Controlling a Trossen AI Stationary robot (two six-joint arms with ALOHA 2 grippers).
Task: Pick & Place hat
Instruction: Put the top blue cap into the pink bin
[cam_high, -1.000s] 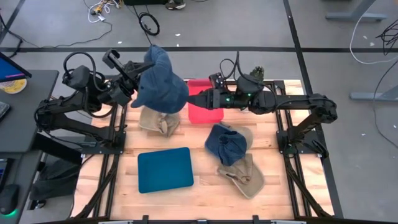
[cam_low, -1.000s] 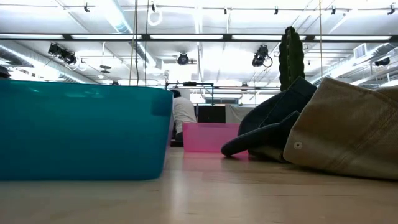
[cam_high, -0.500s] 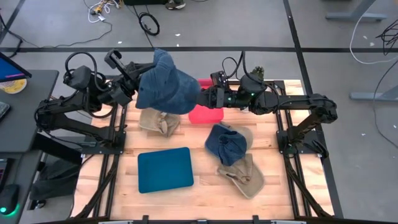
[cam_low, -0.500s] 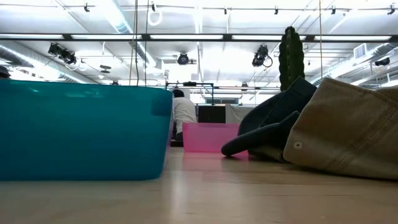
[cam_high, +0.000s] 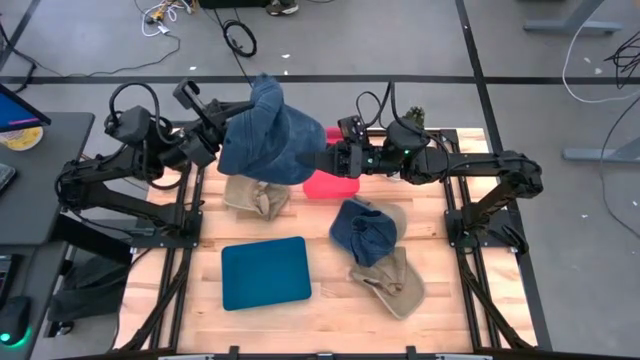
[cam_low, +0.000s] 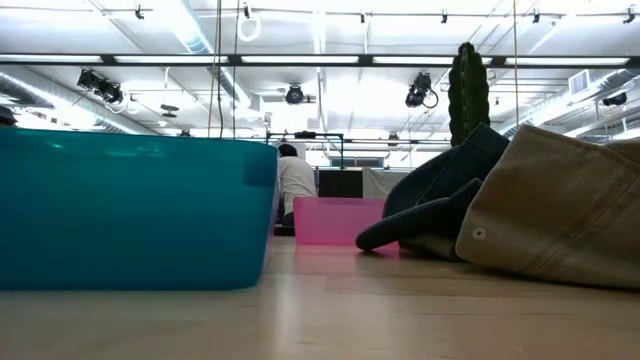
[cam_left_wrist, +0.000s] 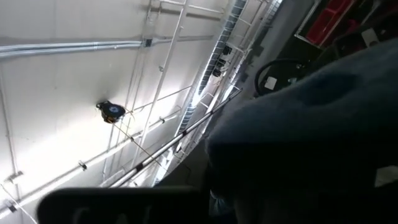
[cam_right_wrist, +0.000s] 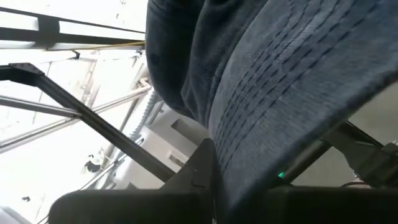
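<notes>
A blue denim hat (cam_high: 270, 140) hangs in the air over the table's far side, between my two arms. Its left end sits against my left gripper (cam_high: 213, 128), where the cloth hides the meeting place. My right gripper (cam_high: 322, 160) is at the hat's right edge, shut on it. The right wrist view shows the stitched brim (cam_right_wrist: 280, 93) filling most of the picture. In the left wrist view the hat (cam_left_wrist: 311, 124) looms dark and close. My right gripper has the hat's stitched brim (cam_right_wrist: 236, 162) at the hat's right edge between its two fingers. It comes in level from the table's right side. The hat is lifted clear of the table and spans toward my left arm.
A pink bin (cam_high: 335, 183) stands just under the hat's right edge, and a tan hat (cam_high: 255, 195) lies under its left. A teal bin (cam_high: 265, 272) sits near the front. Another blue hat (cam_high: 362, 228) and a tan hat (cam_high: 390, 280) lie at the right.
My right gripper has shut on the hat's brim. The hat, which hung down from my left gripper, has spread toward the right. My left gripper has barely moved.
</notes>
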